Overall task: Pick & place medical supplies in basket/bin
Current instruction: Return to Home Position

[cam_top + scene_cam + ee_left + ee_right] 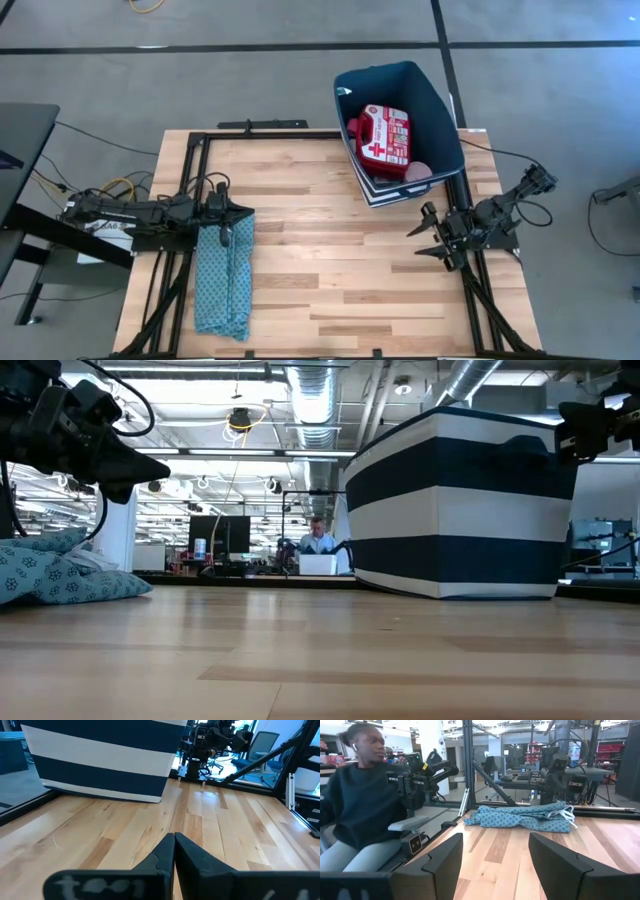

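Where the wooden surface reaches its far right corner, the dark navy bin stands upright, its white-and-dark striped wall facing the low camera. Along the left side lies the folded teal patterned cloth. The left arm reaches in from the left, and the left claw hangs over the cloth's far end with its fingers pressed together, holding nothing. The right arm is at the right edge, just on the near side of the bin. The right claw is partly open and empty, pointing across the surface toward the cloth. Inside the bin lies the red-and-white first aid pouch, and just beside it, by the near wall, a pink round tape roll.
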